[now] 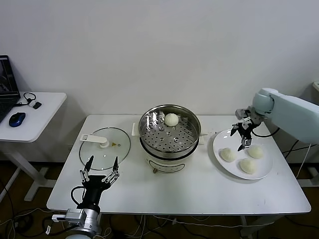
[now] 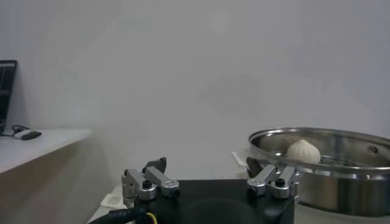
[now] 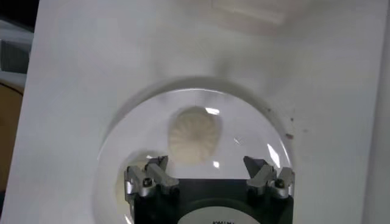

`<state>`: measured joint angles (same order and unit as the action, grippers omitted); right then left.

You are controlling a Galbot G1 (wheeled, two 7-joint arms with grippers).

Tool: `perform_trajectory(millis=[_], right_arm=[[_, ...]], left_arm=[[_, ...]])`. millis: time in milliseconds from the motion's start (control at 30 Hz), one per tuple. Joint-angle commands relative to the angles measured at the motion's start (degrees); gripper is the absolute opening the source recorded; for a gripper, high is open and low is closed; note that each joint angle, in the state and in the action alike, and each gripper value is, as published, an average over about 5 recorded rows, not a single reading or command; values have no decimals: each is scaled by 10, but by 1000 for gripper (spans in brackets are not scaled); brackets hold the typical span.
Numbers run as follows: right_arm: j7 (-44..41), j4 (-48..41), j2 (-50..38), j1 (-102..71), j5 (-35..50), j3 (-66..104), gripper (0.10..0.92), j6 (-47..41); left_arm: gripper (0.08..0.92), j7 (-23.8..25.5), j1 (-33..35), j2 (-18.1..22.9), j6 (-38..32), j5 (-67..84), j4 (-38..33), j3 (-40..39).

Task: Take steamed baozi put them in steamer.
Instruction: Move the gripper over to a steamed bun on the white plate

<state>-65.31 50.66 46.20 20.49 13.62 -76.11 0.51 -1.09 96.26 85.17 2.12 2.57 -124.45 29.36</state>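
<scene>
The steamer point(image 1: 169, 133), a shiny steel basket on a white pot base, stands mid-table with one baozi point(image 1: 171, 119) at its far side. Three more baozi point(image 1: 228, 155) point(image 1: 255, 152) point(image 1: 247, 166) lie on the white plate point(image 1: 222, 142) to its right. My right gripper point(image 1: 241, 137) hangs open above the plate's left part, holding nothing. In the right wrist view its gripper point(image 3: 206, 164) is open over a pleated baozi point(image 3: 194, 135) on the plate point(image 3: 122, 134). My left gripper point(image 1: 102, 164) is parked open at the table's front left. Its wrist view shows the open gripper point(image 2: 207, 164), the steamer point(image 2: 341, 176) and the baozi point(image 2: 303, 151) inside.
A flat glass lid point(image 1: 114, 154) with a white handle lies left of the steamer, just beyond the left gripper. A side table point(image 1: 30, 119) farther left carries a blue mouse point(image 1: 17, 119) and a laptop edge. The wall is close behind the table.
</scene>
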Motion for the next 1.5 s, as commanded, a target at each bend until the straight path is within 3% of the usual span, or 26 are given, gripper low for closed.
perform_trajectory(millis=[33,1100,1367,1500], right_arm=[[6,-8,3,-59,-25,40,823,-4],[22,-71,41,-124,-83,127,823,27],[20,-71,42,-125,-82,128,683,26],[18,-63,38,-121,-78,126,655,23]], left_arm=[[823,0,1,0,-1,1,3,3],[823,1,7,0,-7,8,8,8],[823,1,6,1,-7,9,11,9],[823,1,5,1,-7,9,11,9]])
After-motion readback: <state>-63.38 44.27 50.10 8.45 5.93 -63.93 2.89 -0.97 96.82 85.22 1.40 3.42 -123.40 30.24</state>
